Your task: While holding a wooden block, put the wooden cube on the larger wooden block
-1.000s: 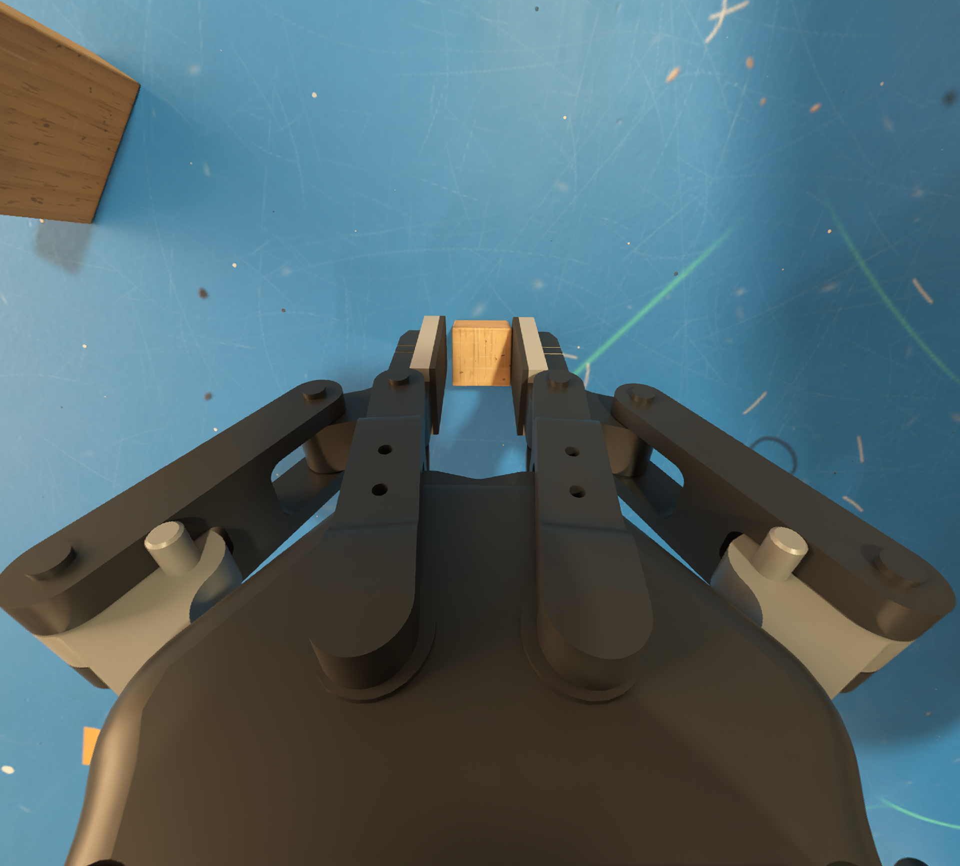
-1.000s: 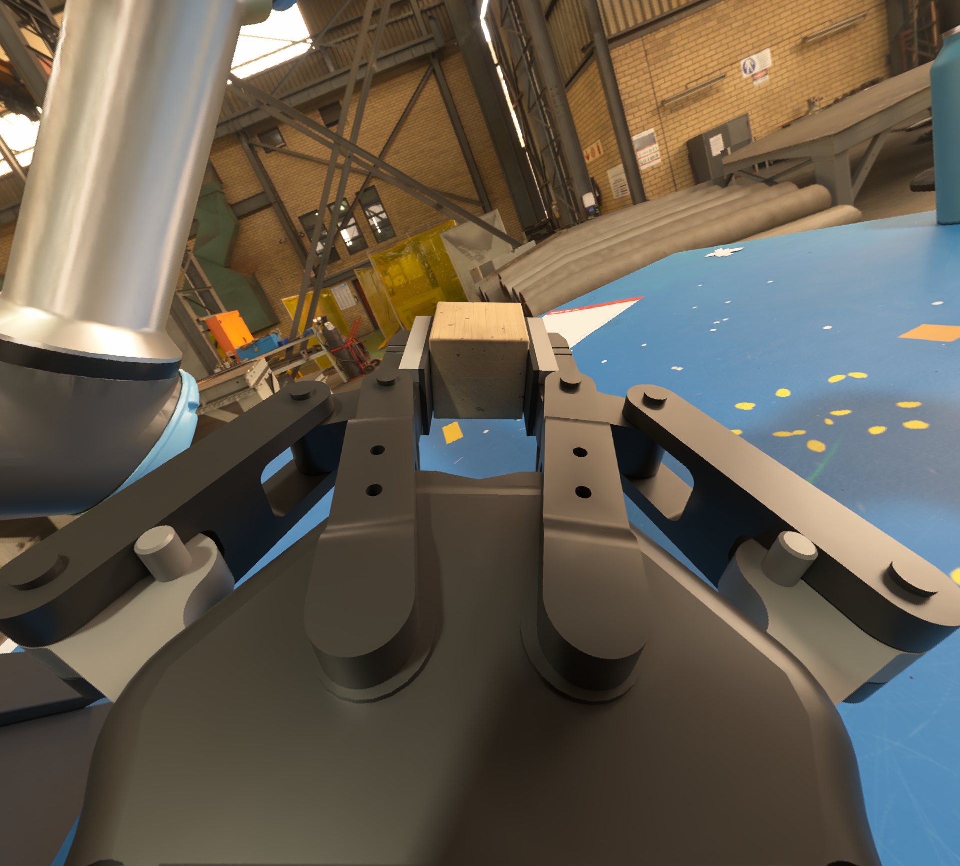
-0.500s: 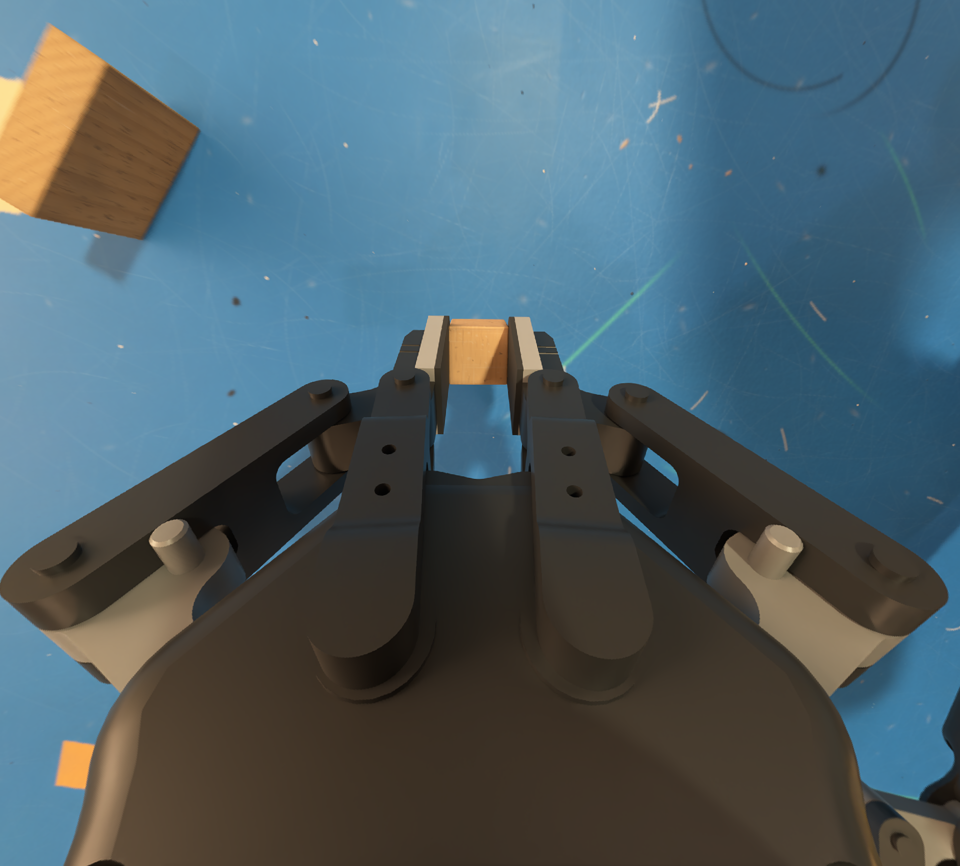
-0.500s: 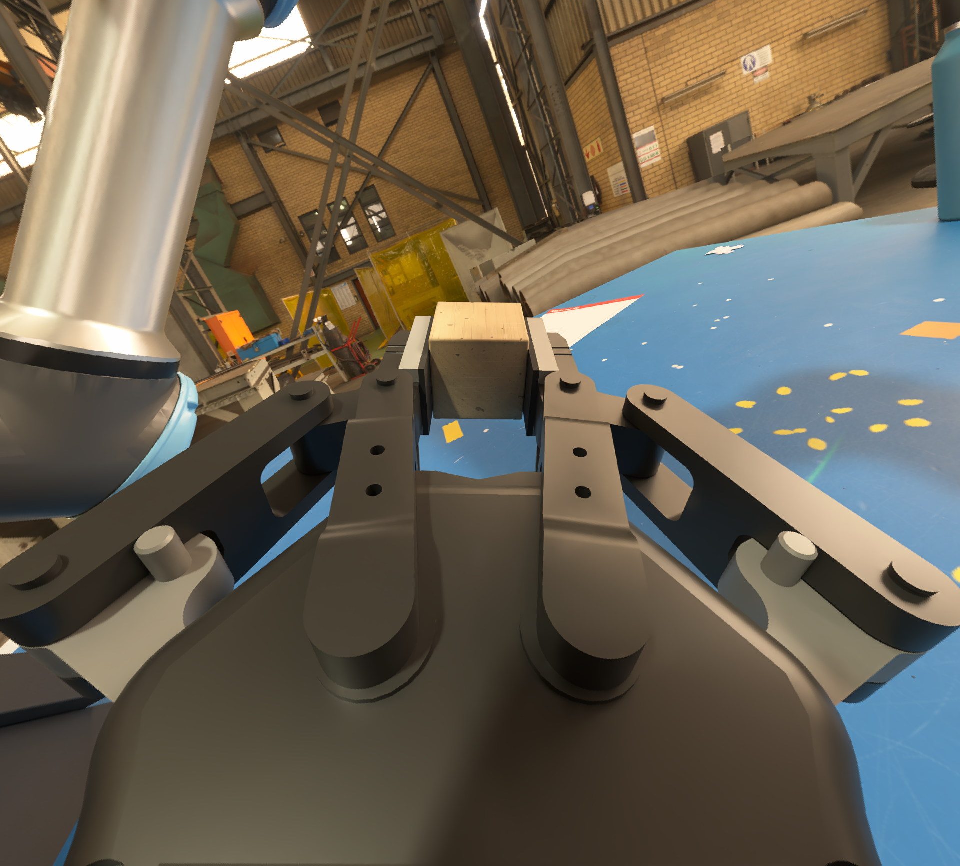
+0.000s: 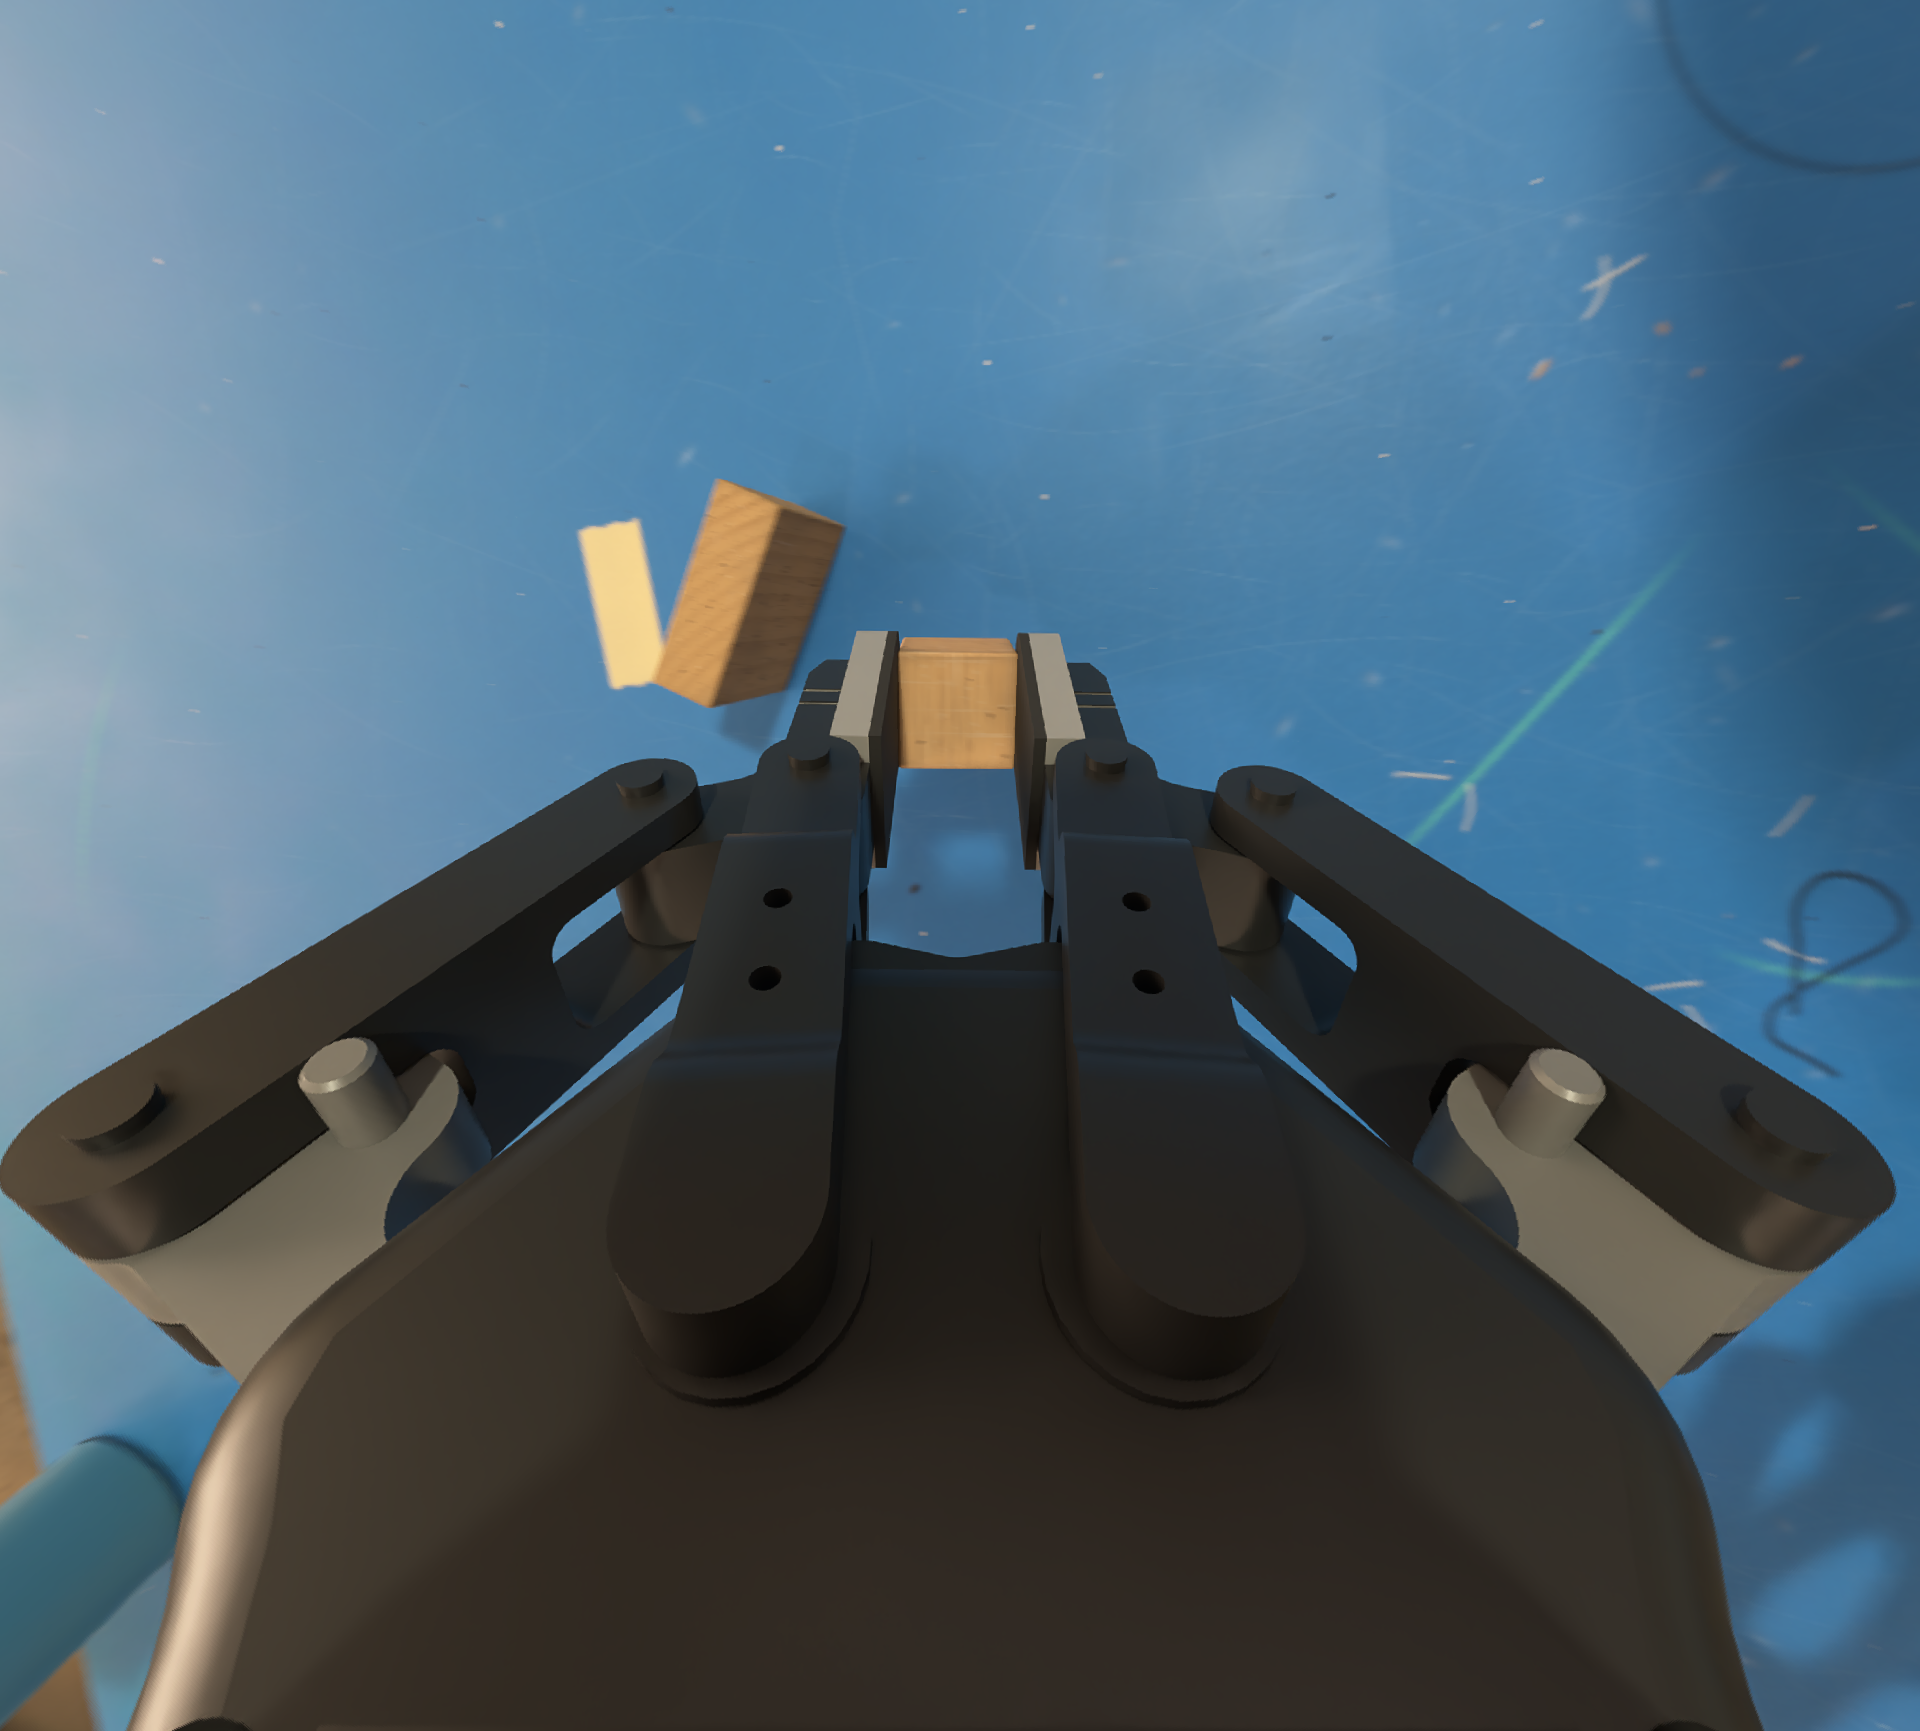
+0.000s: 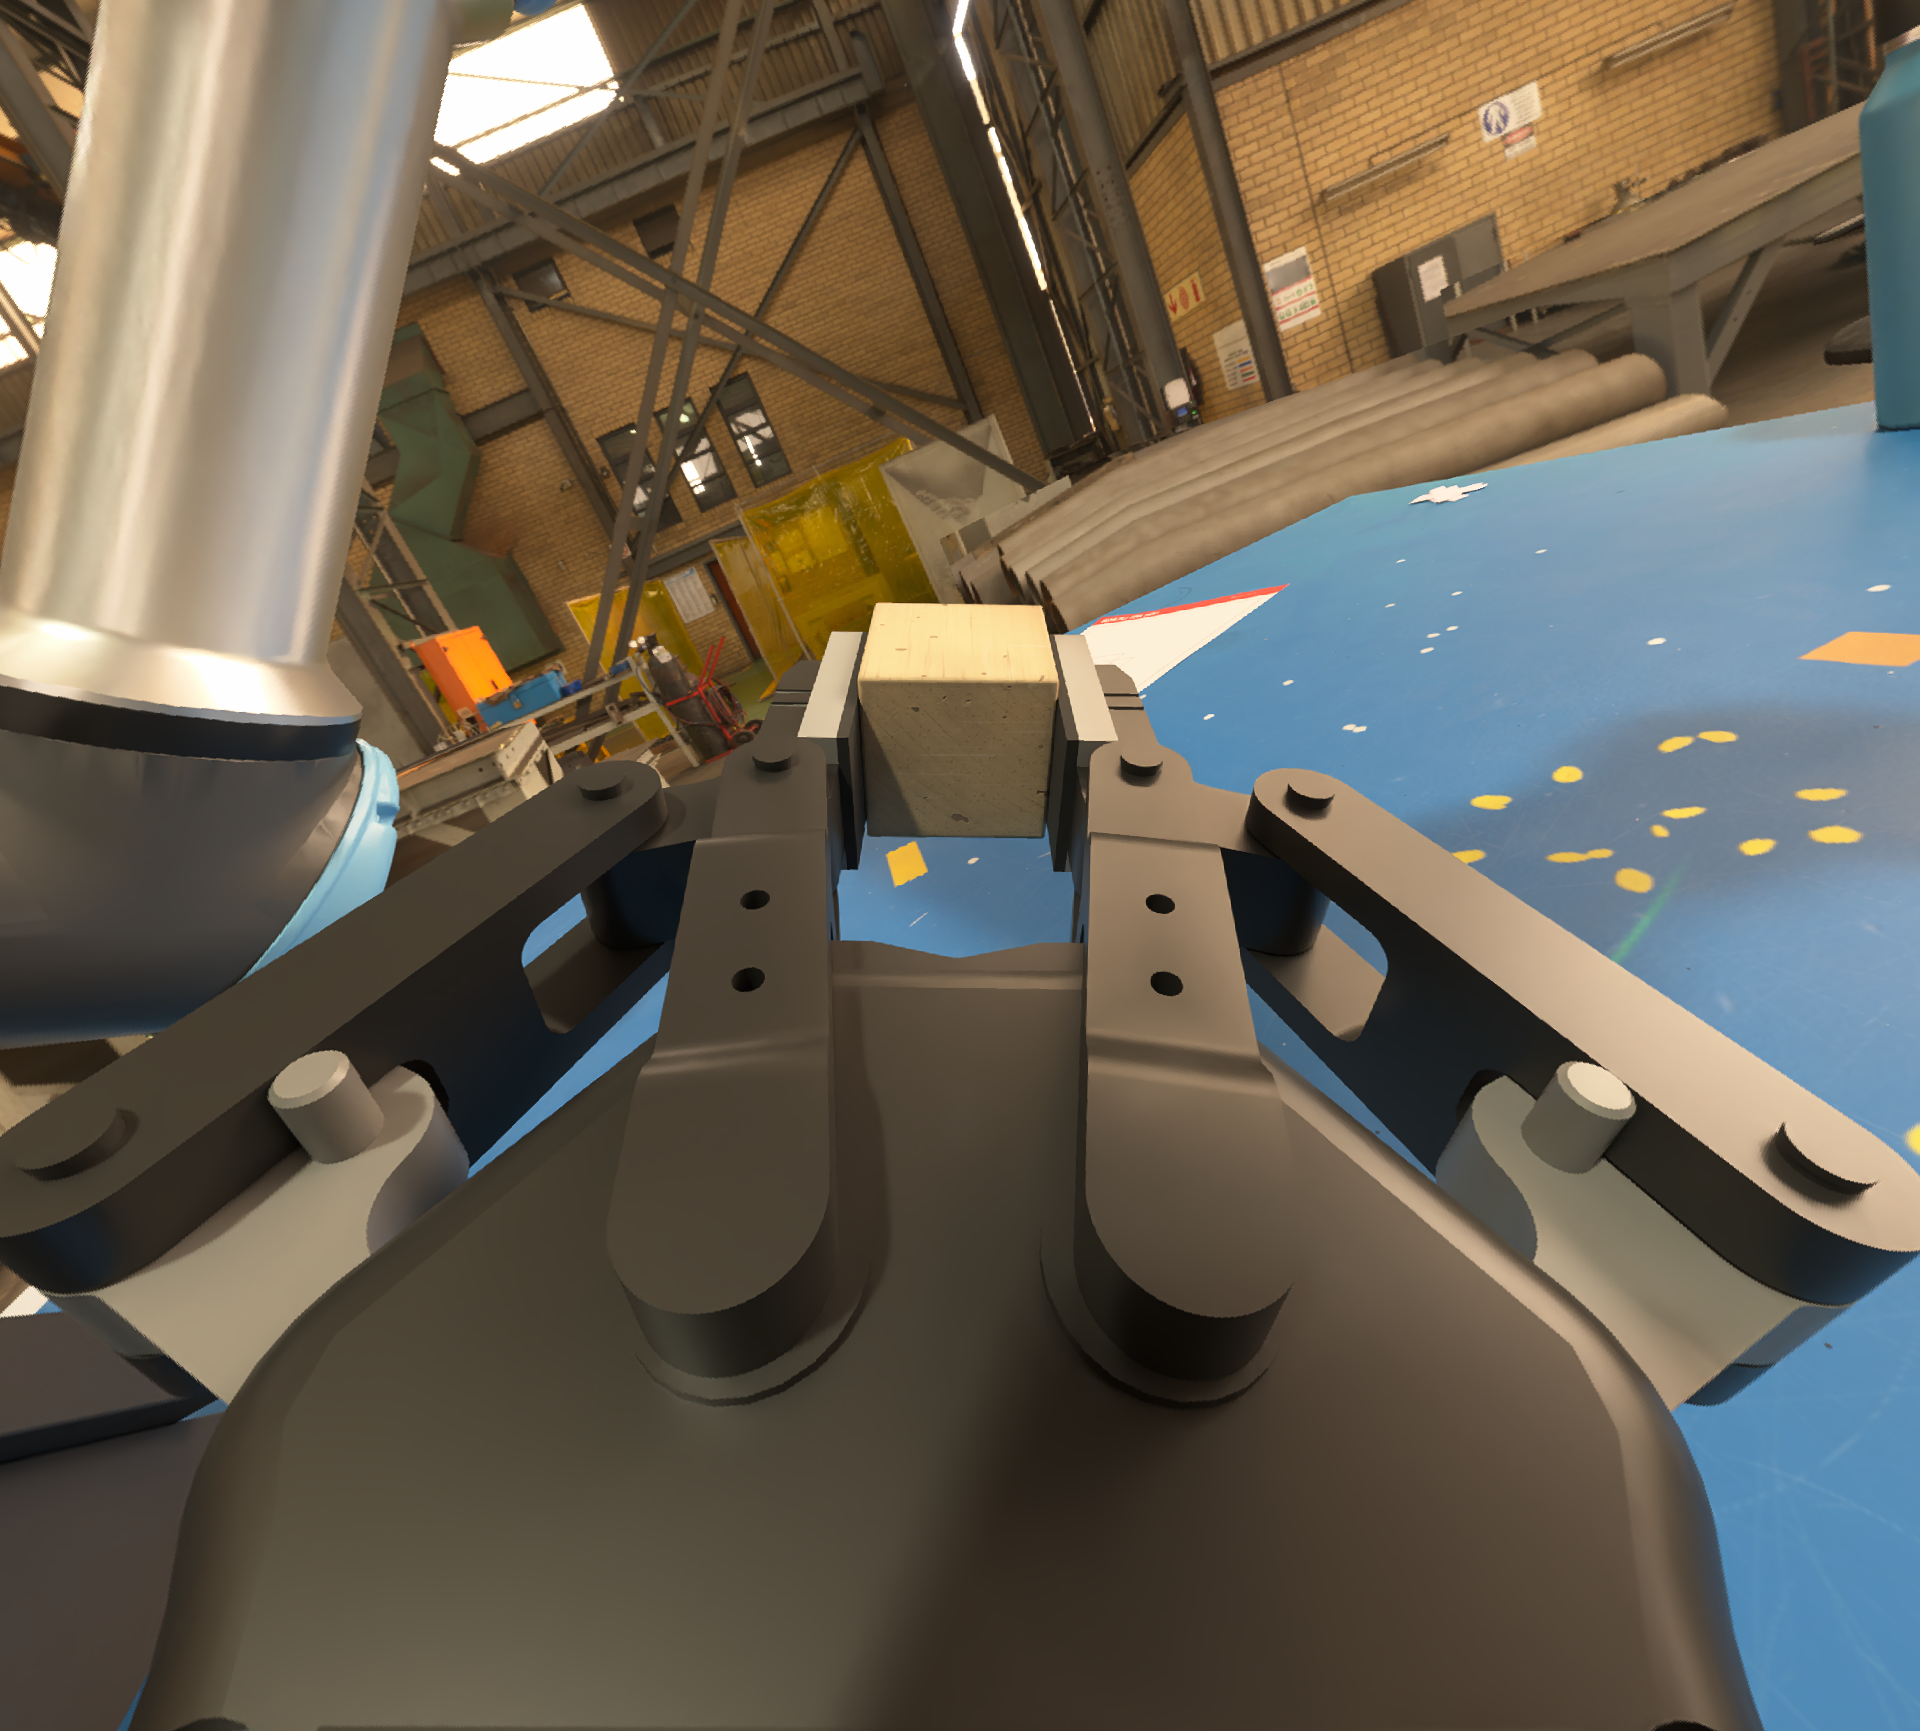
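In the left wrist view my left gripper (image 5: pixel 956 702) is shut on a small wooden cube (image 5: pixel 956 707) and holds it above the blue table (image 5: pixel 1143 227). The larger wooden block (image 5: pixel 743 595) lies on the table just up and left of my fingertips, with a pale strip (image 5: pixel 620 603) beside it. In the right wrist view my right gripper (image 6: pixel 956 725) is shut on a pale wooden block (image 6: pixel 956 715) and holds it up in the air, pointing across the table (image 6: pixel 1558 746) toward the hall.
A silver and blue robot arm (image 6: pixel 208 331) fills the left of the right wrist view. A teal bottle (image 6: pixel 1891 227) stands at the table's far right edge. A blue tube (image 5: pixel 73 1515) and a wooden edge (image 5: pixel 21 1432) show at the lower left of the left wrist view.
My left gripper has risen and moved with the cube, so the larger block now looks smaller and sits close to my fingertips. The right gripper has stayed still with its block.
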`<state>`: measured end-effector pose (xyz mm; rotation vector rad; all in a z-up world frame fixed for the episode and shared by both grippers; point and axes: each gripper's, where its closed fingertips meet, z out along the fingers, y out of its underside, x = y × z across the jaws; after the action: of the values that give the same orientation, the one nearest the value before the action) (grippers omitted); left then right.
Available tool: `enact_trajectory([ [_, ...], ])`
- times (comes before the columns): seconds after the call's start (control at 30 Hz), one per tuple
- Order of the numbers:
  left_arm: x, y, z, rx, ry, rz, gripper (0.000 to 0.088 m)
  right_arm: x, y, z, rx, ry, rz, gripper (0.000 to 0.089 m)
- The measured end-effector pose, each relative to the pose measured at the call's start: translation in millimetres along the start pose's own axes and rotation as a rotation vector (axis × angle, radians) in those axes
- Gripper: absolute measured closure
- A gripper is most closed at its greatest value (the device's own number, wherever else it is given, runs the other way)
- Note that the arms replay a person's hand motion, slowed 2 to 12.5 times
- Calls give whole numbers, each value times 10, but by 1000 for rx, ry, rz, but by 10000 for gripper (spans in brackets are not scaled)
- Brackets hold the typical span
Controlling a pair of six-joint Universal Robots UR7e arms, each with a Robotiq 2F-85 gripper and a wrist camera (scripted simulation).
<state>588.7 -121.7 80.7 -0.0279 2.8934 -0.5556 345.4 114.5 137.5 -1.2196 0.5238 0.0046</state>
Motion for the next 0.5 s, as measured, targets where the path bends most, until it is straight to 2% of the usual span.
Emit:
enact_trajectory([
  [0.3,-317,-92,101,-44,-59,146,684,16,-5,-4,4,3,12,614],
  [0.5,-451,-107,182,-80,-99,274,684,20,-6,-6,5,2,17,614],
])
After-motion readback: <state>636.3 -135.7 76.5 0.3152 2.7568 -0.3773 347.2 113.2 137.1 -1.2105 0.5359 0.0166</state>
